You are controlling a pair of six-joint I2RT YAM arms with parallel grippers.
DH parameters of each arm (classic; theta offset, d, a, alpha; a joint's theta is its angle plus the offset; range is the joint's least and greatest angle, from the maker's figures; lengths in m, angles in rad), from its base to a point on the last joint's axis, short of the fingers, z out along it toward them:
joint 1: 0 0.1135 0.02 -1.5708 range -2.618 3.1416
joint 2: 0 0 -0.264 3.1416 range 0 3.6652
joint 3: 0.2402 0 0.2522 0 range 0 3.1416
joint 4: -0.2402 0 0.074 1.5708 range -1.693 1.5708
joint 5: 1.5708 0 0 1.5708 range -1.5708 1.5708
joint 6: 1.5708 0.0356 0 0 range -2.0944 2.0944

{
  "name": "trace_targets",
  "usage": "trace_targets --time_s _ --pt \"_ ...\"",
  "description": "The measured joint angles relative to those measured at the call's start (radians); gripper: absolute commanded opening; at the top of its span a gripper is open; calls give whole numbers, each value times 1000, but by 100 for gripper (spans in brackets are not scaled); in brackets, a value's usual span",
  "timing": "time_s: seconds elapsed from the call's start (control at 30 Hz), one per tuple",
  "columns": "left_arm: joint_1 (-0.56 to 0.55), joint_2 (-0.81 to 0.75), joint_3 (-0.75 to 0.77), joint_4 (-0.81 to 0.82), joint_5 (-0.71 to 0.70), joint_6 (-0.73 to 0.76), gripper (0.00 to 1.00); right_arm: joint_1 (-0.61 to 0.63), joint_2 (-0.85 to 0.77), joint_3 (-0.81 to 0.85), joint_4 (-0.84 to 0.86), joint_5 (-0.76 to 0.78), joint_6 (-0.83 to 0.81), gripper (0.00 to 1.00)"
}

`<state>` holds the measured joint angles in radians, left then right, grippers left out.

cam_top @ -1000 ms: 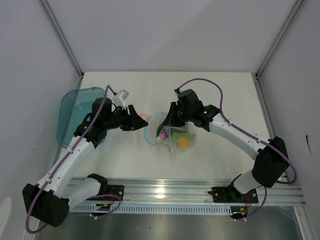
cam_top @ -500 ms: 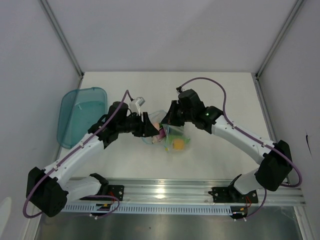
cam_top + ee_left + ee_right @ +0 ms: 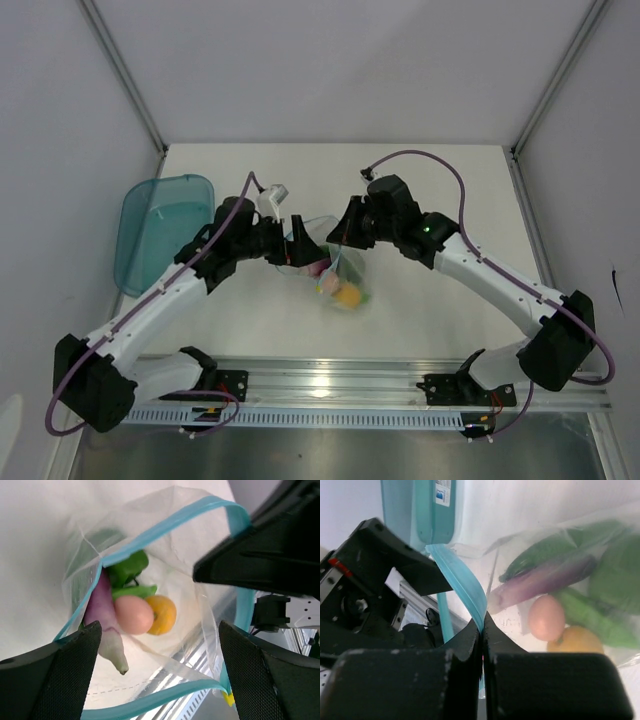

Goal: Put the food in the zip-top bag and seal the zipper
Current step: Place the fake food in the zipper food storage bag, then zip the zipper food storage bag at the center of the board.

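Right pincer clamps the zipper of the zip-top bag at the middle of the counter; left pincer gapes before its mouth. Inside, the food blurs through plastic.
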<state>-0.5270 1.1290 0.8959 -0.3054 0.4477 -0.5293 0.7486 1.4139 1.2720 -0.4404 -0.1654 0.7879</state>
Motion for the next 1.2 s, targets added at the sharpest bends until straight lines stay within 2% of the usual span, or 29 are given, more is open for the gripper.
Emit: trace_targets --time_s 0.17,0.27,0.37,0.5,0.73,0.93,1.03,1.07,1.2 --pt "-1 -165 0 14 -19 41 99 -20 -35 -4 -1 -12 -4 0" --pt "-2 -296 1 18 -97 66 99 -22 -43 -12 -5 -25 -15 0" --pt "-2 -362 19 1 -173 96 100 -22 -49 -15 -19 -42 -35 0" --pt "-3 -346 42 -20 -227 117 100 -22 -66 -19 -35 -66 -69 0" --pt "-3 -236 13 -58 -202 132 98 -23 -107 -31 -79 -95 -137 0" --pt "-5 -174 -25 -57 -103 145 77 -29 -112 -31 -101 -116 -183 0" --pt "-16 -154 -26 -45 -54 149 63 -35 -112 -31 -107 -126 -196 0" --pt "-21 -146 -26 -39 -38 148 49 -39 -112 -31 -109 -133 -201 0" --pt "-28 -94 -21 -28 14 156 12 -46 -112 -31 -110 -161 -229 0"
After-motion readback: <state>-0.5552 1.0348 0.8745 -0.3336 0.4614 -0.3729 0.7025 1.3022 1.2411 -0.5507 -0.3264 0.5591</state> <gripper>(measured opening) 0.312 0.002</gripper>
